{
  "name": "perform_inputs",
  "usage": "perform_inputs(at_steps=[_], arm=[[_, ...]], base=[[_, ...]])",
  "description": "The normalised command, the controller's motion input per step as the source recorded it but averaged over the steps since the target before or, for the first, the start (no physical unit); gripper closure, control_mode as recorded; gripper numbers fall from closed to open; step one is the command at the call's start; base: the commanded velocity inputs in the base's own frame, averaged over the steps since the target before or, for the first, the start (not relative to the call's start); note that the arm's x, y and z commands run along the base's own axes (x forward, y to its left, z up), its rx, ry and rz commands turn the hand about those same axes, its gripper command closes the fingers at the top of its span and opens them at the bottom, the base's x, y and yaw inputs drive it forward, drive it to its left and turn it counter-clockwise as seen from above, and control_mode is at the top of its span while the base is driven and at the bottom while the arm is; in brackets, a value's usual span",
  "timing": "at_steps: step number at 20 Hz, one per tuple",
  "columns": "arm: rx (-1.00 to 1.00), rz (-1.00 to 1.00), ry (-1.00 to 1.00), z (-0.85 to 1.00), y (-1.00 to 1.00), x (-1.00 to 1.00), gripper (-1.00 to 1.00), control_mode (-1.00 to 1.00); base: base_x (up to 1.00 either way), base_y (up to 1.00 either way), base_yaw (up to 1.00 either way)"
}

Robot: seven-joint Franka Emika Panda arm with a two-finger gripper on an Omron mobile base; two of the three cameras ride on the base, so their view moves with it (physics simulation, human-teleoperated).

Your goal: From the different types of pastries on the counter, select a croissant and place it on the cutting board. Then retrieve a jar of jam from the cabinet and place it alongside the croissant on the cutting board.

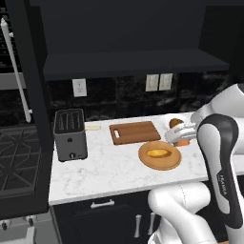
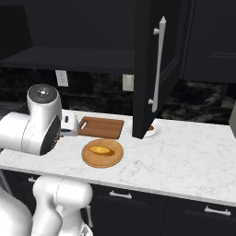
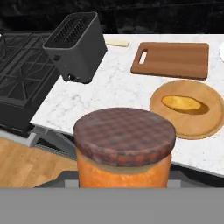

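Orange-brown, with a checked brownish lid, the jar of jam (image 3: pixel 124 148) sits right at the fingers. The gripper (image 1: pixel 181 138) is closed on it low on its body, though the jar hides the pads themselves. It hangs over the near edge of the counter (image 3: pixel 109 96).

A rectangular cutting board (image 3: pixel 175 59) lies ahead of the fingers and a little to their right, bare, its slot handle towards the toaster (image 3: pixel 76 43). Between fingers and that board is the round cutting board (image 3: pixel 205 122) with the golden croissant (image 3: pixel 183 103). A pale stick (image 3: pixel 117 42) lies beyond the toaster. The croissant (image 1: pixel 175 122) sits on the round board, so that step looks done.

To do this step well, I would carry the jar level to the round board, beside the croissant. It should be set upright on 1 half of the board, clear of the croissant, and released only once its base rests flat.

No label shows on the jar. Small lettering on the arm's forearm reads "FRANKA".
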Motion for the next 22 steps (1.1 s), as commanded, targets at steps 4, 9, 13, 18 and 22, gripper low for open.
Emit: perform_inputs(at_steps=[4,9,13,18,22], arm=[[0.09,0.47,0.0,-0.39,0.22,0.55,1.0,-1.0],[0.12,0.49,0.0,-0.26,0.02,0.8,1.0,-1.0],[0.09,0.44,0.0,-0.34,0.0,0.94,1.0,-1.0],[0.05,0.38,-0.03,-0.32,0.0,0.89,1.0,-1.0],[0.05,0.34,-0.11,-0.19,-0.02,0.86,1.0,-1.0]], base=[[0.0,0.0,0.0],[0.0,0.0,0.0],[0.0,0.0,0.0],[0.0,0.0,0.0],[0.0,0.0,0.0]])
